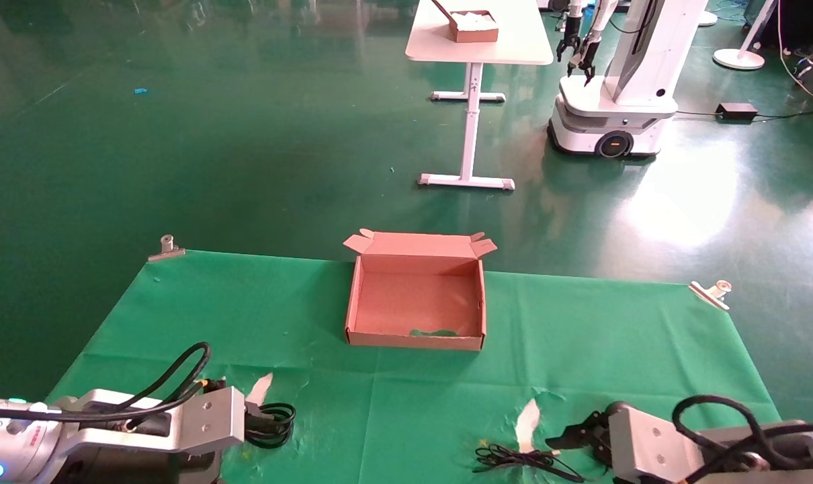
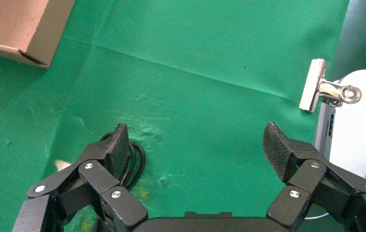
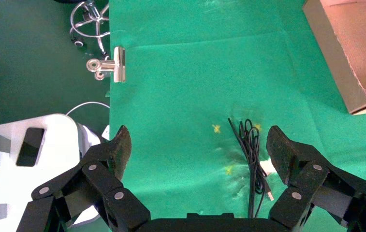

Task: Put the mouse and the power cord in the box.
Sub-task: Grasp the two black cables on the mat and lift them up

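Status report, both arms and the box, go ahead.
Left gripper open, over cloth beside power cord. Right gripper open near thin wire bundle; mouse body not visible. Box open, empty, nothing blocking.

No text, label, brand or number can be read anywhere

Head camera overlooks the cloth (image 1: 581,336); wrist cameras hover close above it.
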Action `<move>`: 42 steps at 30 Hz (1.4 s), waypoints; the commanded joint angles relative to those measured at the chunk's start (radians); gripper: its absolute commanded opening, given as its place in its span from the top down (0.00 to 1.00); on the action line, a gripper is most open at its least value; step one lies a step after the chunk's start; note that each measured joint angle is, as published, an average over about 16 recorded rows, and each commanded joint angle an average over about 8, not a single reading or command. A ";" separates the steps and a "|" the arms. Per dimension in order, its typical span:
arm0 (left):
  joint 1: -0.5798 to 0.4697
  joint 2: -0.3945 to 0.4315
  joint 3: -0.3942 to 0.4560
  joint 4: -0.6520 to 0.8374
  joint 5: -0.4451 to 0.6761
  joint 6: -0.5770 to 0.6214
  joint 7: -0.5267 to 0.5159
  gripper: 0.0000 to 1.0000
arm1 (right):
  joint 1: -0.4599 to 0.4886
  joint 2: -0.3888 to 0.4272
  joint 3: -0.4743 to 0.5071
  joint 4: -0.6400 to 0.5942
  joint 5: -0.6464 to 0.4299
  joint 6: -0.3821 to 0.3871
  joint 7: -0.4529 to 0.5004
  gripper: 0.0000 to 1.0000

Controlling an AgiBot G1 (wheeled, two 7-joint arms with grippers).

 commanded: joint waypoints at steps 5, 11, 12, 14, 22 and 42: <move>-0.003 0.029 0.032 0.023 0.130 -0.052 -0.026 0.00 | 0.009 -0.001 0.004 -0.002 0.008 -0.004 -0.005 0.00; -0.026 0.134 0.109 0.090 0.413 -0.145 -0.138 0.00 | 0.024 0.008 0.009 0.001 0.016 -0.014 -0.003 0.00; -0.030 0.151 0.120 0.103 0.450 -0.154 -0.153 0.00 | 0.026 0.011 0.010 0.002 0.018 -0.016 -0.002 0.00; -0.037 0.182 0.138 0.129 0.510 -0.169 -0.176 0.00 | 0.031 0.019 0.014 0.001 0.023 -0.020 -0.001 0.00; -0.049 0.252 0.178 0.205 0.638 -0.220 -0.207 0.00 | 0.036 0.046 0.024 0.003 0.037 -0.027 0.000 0.00; -0.053 0.287 0.190 0.270 0.674 -0.255 -0.206 0.00 | 0.183 -0.140 -0.153 -0.014 -0.337 -0.035 -0.002 0.00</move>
